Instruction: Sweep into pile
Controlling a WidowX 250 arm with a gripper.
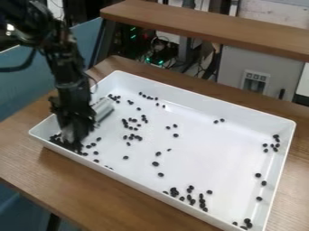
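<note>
- 1 wooden table (36, 167) spreads under everything, its grain running across the near left side and along the far edge.
- 1 white rectangular tray (217, 153) lies at a slant on the table, with raised walls on all 4 sides.
- 1 brown board (211, 27) crosses the upper part of the camera view, beyond the tray.
- 1 pale grey cabinet (232, 67) stands behind the table, under the board.
- 1 black arm (66, 63) comes in from the upper left and hangs over the tray's left end.
- 1 black gripper (72, 135) is low inside the tray, near the left corner, among dark pieces; whether the claw is released or clenched, I cannot tell.
- 1 silvery, rounded object (104, 109) sits just beside the gripper, on the side toward the tray's far wall.
- Dozens of small black pieces (156, 164) are strewn over the tray floor. The densest heap is at the gripper's base; looser groups lie near the far left, left of centre, along the near wall, by the right wall and in the near right corner. 2 lie close together near the far wall.
</note>
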